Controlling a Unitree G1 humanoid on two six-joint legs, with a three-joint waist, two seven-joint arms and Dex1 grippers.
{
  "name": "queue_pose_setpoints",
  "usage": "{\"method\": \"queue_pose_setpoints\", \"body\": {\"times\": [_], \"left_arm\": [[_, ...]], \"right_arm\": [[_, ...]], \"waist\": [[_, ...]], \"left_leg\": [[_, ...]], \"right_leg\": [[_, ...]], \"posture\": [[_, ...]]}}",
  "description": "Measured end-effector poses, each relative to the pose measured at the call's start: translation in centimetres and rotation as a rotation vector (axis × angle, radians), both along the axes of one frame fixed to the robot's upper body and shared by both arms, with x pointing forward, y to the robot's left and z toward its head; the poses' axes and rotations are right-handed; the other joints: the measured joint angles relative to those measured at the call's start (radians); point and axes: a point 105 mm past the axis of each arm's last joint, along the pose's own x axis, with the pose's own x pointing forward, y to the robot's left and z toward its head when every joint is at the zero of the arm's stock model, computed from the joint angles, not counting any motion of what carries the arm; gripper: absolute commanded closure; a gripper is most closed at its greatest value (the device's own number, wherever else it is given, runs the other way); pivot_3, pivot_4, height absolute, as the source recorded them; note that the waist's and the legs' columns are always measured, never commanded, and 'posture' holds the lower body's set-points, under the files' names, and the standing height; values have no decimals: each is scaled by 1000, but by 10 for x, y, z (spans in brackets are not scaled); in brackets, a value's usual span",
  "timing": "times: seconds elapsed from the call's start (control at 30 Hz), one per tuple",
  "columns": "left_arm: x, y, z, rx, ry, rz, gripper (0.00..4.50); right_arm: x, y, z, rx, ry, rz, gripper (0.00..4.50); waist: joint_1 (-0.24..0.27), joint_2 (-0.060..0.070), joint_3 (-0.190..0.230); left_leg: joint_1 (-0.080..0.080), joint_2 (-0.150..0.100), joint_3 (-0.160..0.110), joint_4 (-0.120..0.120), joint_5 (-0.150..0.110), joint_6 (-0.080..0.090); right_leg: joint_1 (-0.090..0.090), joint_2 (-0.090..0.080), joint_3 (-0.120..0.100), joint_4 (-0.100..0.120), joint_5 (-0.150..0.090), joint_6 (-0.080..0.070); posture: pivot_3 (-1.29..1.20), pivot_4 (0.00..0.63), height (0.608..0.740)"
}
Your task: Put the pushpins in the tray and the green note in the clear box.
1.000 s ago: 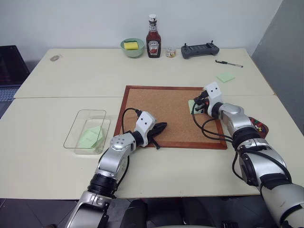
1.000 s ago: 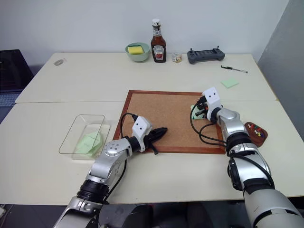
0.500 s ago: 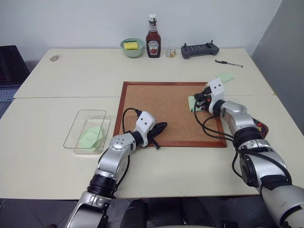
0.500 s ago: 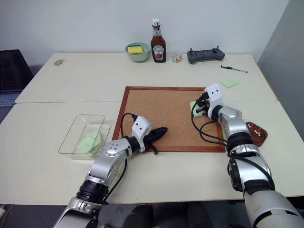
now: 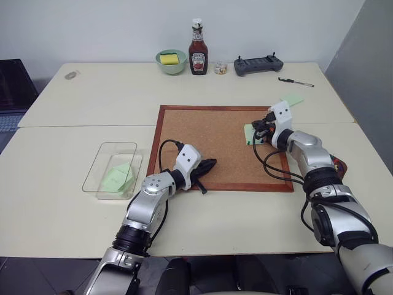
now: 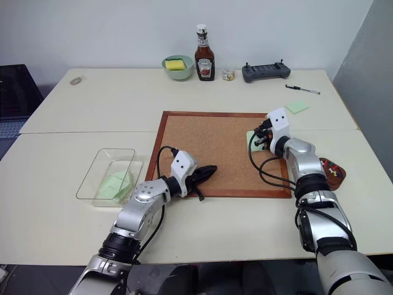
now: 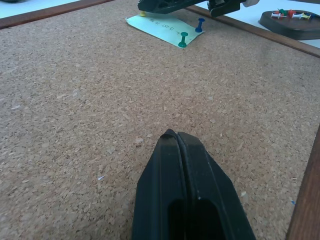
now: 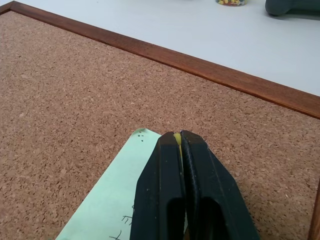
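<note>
Right gripper (image 8: 180,136): pressed together on a yellow pushpin (image 8: 176,138), a sliver of yellow head showing between the tips; poised over the corner of the green note (image 8: 107,205) at 3 o'clock on the corkboard (image 5: 209,144).
Left gripper (image 7: 175,136): fingers together, nothing held; parked over the corkboard's 7 o'clock area.
Green note: lying on the cork, not yet in the clear box (image 5: 112,169); judged not free to lift.
Pins left on note: a green pushpin (image 7: 183,39) and a blue pushpin (image 7: 200,24) standing upright along its edge.
Tray (image 7: 296,23): off the board's frame at 4 o'clock, just beside it; several coloured pins already lying inside.
Clear box: at 8 o'clock from the board, well apart from the note; pale green sheets already within.
Done so far: part of the pins delivered, by the look of the tray.
Left to do: yellow pin to tray, then green and blue, then note across to the box.
</note>
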Motion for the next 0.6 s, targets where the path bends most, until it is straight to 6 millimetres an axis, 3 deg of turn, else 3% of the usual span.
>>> {"method": "queue_pose_setpoints", "body": {"times": [0.33, 0.6], "left_arm": [[2, 0, -4, 18, 43, 4, 4500], [2, 0, -4, 23, 54, -2, 4500]], "right_arm": [[-3, 6, 14, 44, -44, 32, 4491], [-4, 6, 10, 47, -28, 31, 4491]], "waist": [[-2, 1, -1], [-2, 2, -1]], "left_leg": [[0, 0, 0, 0, 0, 0], [0, 0, 0, 0, 0, 0]], "right_leg": [[1, 0, 0, 0, 0, 0], [1, 0, 0, 0, 0, 0]], "posture": [[0, 150, 740], [0, 150, 740]]}}
